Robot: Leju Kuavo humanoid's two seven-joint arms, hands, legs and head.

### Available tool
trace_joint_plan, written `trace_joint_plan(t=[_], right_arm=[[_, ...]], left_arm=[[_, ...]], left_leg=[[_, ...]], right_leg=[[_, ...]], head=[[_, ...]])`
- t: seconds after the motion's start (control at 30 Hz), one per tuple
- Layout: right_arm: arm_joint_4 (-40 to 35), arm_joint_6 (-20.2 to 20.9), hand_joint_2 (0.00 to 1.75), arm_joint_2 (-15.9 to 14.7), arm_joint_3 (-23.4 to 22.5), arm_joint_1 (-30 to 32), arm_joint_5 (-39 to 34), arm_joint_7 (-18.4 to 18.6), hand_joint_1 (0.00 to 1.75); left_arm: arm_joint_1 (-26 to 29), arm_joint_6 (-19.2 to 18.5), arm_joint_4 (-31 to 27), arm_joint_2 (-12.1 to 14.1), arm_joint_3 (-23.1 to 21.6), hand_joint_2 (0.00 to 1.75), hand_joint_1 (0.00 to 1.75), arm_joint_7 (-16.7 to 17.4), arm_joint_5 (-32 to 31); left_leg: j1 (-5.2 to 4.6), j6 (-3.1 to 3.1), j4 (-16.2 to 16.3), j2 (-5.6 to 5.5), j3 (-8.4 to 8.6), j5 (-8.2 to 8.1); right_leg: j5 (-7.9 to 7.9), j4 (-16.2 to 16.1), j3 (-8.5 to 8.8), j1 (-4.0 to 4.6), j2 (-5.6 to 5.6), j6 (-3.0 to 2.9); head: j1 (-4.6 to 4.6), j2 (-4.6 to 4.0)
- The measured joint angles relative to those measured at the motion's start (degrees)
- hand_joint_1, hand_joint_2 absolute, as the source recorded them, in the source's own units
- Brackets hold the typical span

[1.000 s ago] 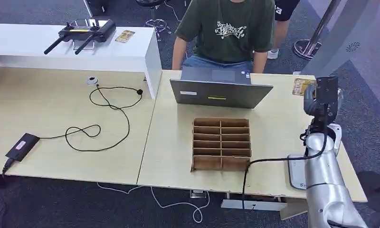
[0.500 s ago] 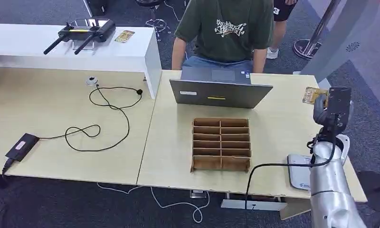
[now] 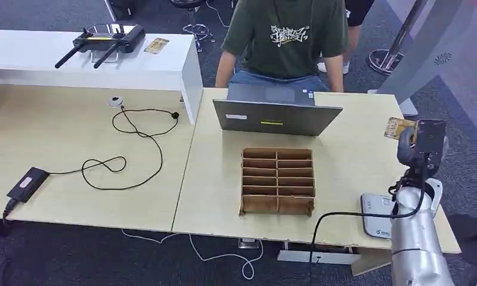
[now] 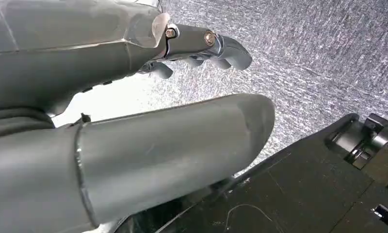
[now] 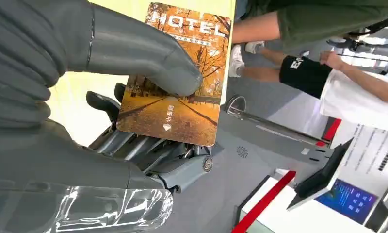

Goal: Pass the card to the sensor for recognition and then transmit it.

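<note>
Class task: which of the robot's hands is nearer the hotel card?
Right. The right hand holds the card; the left hand hangs over the floor, beside no card.

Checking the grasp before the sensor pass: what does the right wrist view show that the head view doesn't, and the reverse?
Right wrist view: the card's printed face reads HOTEL over an autumn scene, with the thumb pressing it onto the fingers. Head view: the grey sensor pad on the table beside the right arm, plus the laptop and cardboard divider tray. Both: the right hand holding the card, raised off the table.
</note>
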Motion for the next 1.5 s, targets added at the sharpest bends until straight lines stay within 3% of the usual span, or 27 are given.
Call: trace_joint_plan(t=[1.03,1.5], right_arm=[[-1.4,0.1,1.75,-1.6,-3.4,1.8,0.7,1.0,1.75],[-4.7,1.1,1.75,-1.9,-5.9,6.0,-0.1,1.0,1.75]], left_arm=[[0.4,2.0,0.0,0.0,0.0,0.00,0.00,-0.5,-0.6],[0.5,2.8,0.0,0.0,0.4,0.00,0.00,-1.1,0.0]], left_leg=[[0.00,0.02,0.0,-0.01,0.00,-0.01],[0.00,0.02,0.0,-0.01,-0.01,-0.02]], right_leg=[[0.00,0.0,0.00,0.00,-0.01,0.00],[0.00,0.0,0.00,0.00,-0.01,0.00]], head=[[-0.02,0.00],[0.00,0.00]])
